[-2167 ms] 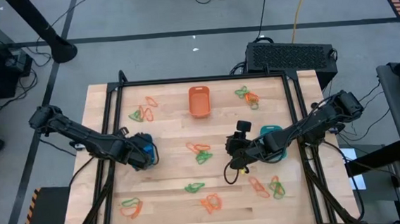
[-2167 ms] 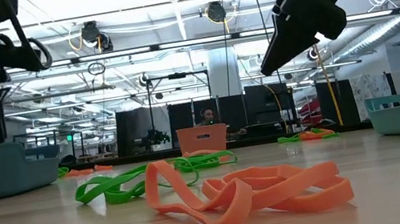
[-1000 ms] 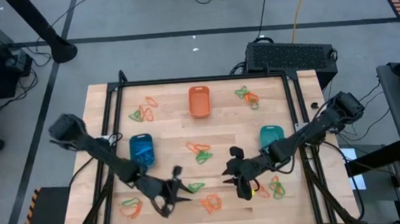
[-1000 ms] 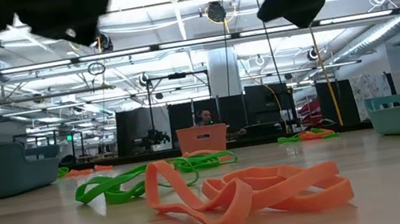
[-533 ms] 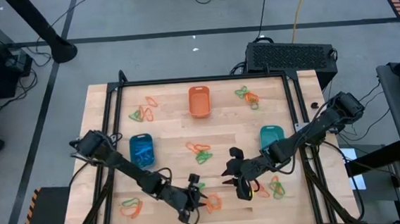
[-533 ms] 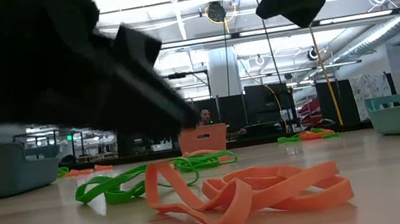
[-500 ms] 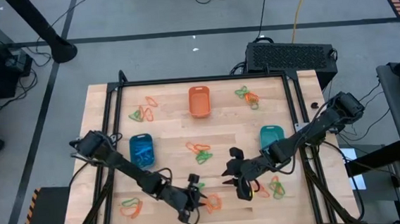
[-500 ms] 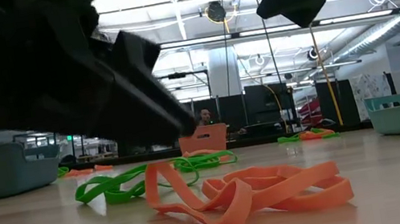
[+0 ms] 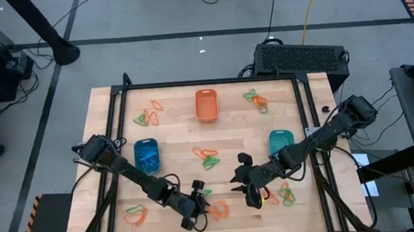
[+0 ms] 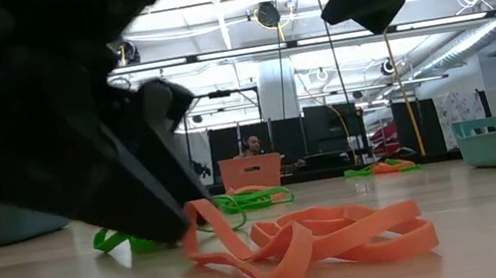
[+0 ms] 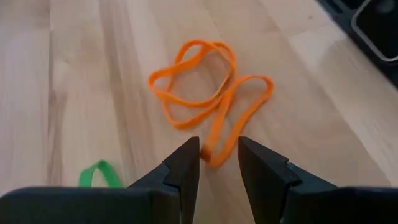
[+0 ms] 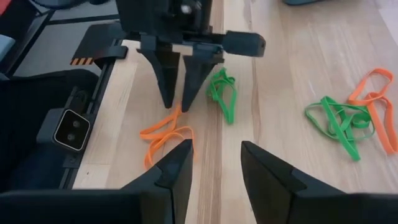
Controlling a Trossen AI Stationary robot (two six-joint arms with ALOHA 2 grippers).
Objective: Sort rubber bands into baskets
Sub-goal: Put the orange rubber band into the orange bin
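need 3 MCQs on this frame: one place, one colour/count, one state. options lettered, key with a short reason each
1. Where is the left gripper?
A. Over the orange basket
B. At the orange rubber bands near the table's front edge
C. Inside the blue basket

2. How many baskets stand on the table?
A. Two
B. Three
C. Four

3. How do the left gripper's fingers stand?
A. Shut tight with nothing between them
B. Apart, straddling an orange band
C. Out of every view

Key:
1 B: the high view puts it at the orange rubber bands near the front edge, far from the orange basket.
2 B: the orange basket, the blue basket and the teal basket show from above.
3 B: the left wrist view shows the fingers parted, with the orange loop's end in the gap.
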